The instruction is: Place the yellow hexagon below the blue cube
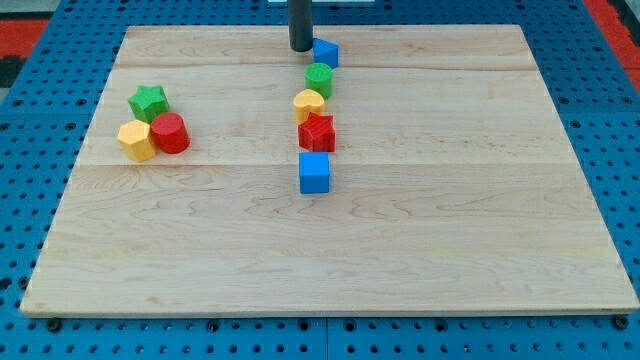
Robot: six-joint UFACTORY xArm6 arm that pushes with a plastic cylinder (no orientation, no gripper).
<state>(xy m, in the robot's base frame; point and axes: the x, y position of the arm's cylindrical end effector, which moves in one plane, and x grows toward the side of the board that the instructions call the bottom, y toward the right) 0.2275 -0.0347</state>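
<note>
surface (pixel 480 230): pale wooden board, lying on a blue pegboard (pixel 30 120) that shows on all sides.
my tip (pixel 300 49): lower end of a straight dark rod, coming down from the view's top edge, near the top of the board, just left of the small blue block and touching it or nearly so.
hand: none on this arm, only the rod; nothing spread, pressed together or pinched.
small blue block (pixel 326 53): top of the middle column, shape not clear, right beside the rod.
green block (pixel 319 78): rounded, just below the small blue block, close to it.
yellow block in the column (pixel 309 104): rounded or many-sided, touching the green one above and the red star below.
red star (pixel 317 132): below that yellow block, in contact with it.
blue cube (pixel 314 172): bottom of the column, just below the red star, bare board under it toward the view's bottom.
yellow hexagon (pixel 137 140): far off at the view's left, well apart from the blue cube, lowest-left of a cluster of three.
green star (pixel 149 102): top of that cluster, touching the yellow hexagon's upper side.
red cylinder (pixel 170 132): right of the yellow hexagon, touching it, just under the green star.
task state: yellow hexagon not below the blue cube, roughly level with the red star and far to the left.
</note>
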